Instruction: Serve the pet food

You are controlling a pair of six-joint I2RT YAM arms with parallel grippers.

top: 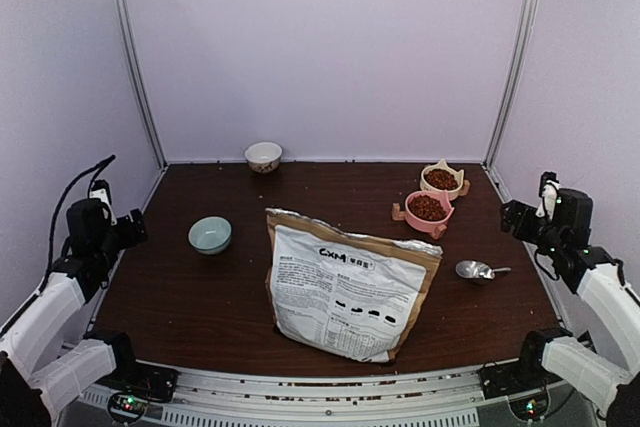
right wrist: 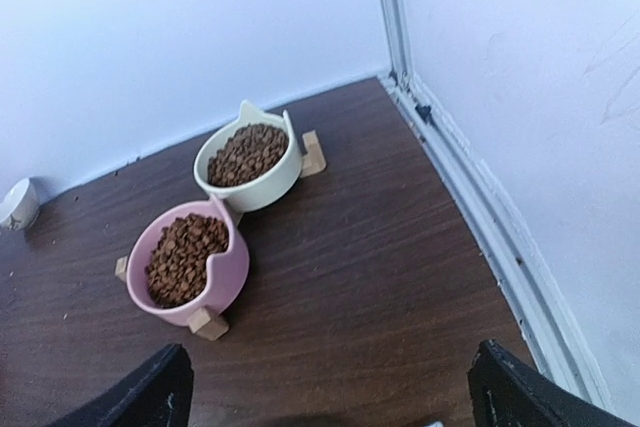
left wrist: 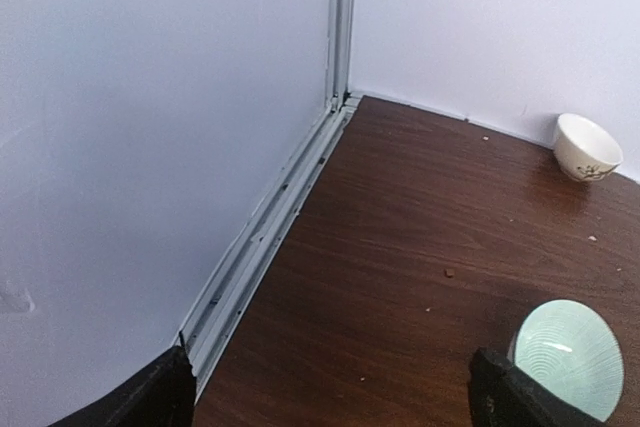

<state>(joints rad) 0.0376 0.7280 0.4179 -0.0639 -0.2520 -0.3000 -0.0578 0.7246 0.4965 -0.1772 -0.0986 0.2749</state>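
Seen from above, the brown kraft bag stands mid-table with a crumpled top edge, and its contents are hidden. Its white label is too small to read beyond the "CXM" mark. The pet food shows as a grainy reddish-brown mass in a pink bowl and a cream bowl at the back right. Both bowls sit on a wooden stand. A shiny metal scoop lies right of the bag, and I cannot tell whether it holds anything. A pale green bowl sits left of the bag and a white bowl by the back wall. The table is dark wood-grain. The left gripper and right gripper are dark shapes at the table's side edges, too small here to read their jaws.

In the left wrist view, only the tips of two black fingers show. They sit in the bottom corners, far apart with nothing between them, so the left gripper is spread wide and empty. The pale green bowl, ridged in rings inside, is partly covered by one finger. A few crumbs dot the wood.

In the right wrist view, the black fingers are likewise cut off at the bottom corners, so the right gripper is also spread wide and empty. Both feeding bowls have ear-like points on their rims and are nearly full of kibble. The stand is mostly hidden, with only blocks poking out. The white bowl is cropped at the left edge.
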